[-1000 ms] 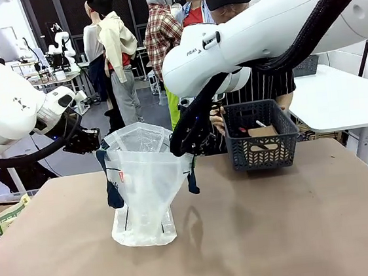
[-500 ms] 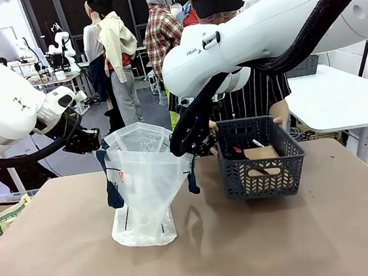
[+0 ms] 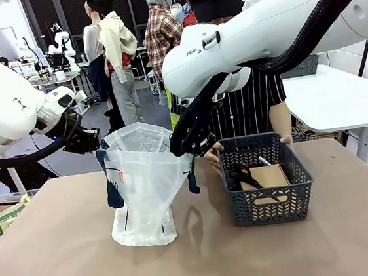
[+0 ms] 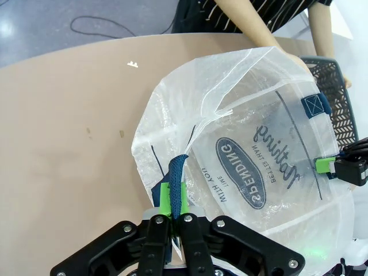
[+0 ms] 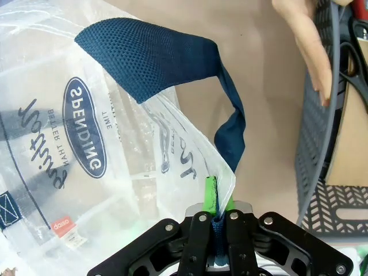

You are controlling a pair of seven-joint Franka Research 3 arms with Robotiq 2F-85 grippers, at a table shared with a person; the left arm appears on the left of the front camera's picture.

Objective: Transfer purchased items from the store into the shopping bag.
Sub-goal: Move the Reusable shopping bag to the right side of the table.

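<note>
Now the basket (image 3: 270, 205) sits nearer on the table (image 3: 52, 257), just right of the shopping bag (image 3: 142, 182). Both the left gripper (image 4: 172, 201) and the right gripper (image 5: 218, 201) pinch the bag's handles tightly.

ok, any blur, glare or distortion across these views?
Front view: sharp, even light, soft shadows beside shopping bag and basket. Left wrist view: bag print readable, table edge bowed by the lens. Right wrist view: navy handle weave crisp, no glare.
</note>
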